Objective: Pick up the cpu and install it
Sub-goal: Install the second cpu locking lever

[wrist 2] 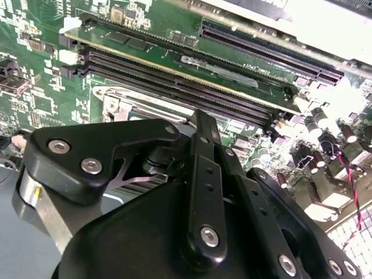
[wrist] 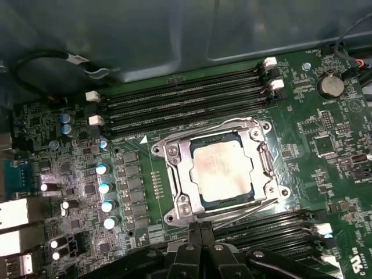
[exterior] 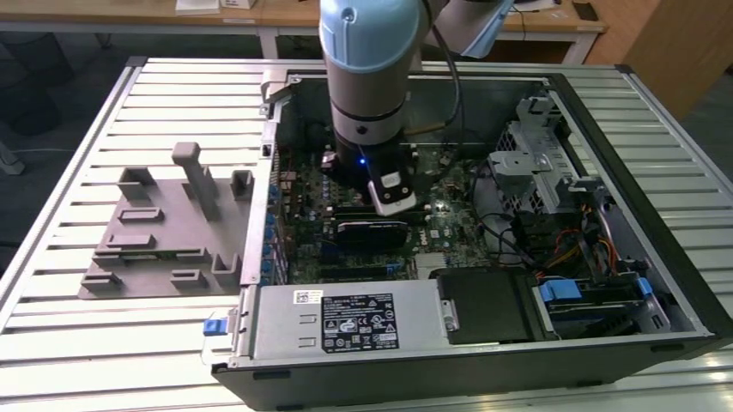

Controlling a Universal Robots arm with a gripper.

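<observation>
one cpu (wrist: 219,172) in motherboard (wrist: 325,133) socket (wrist: 174,168)

arm (exterior: 366,69) upright, gripper (wrist: 200,232) downward, jaws together

Slatted metal workbench (exterior: 69,326), wooden desks (exterior: 263,15) behind, dark floor (exterior: 46,86)

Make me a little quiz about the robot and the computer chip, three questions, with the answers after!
1. True or false: the cpu lies in the metal socket frame on the motherboard.
2. Where is the arm's gripper in the first wrist view? A) over the grey holder blocks B) inside the computer case, beside the socket
3. Fill in: the long black slots flanking the socket are ____ slots.

Key: 1 true; 2 B; 3 memory.
</observation>
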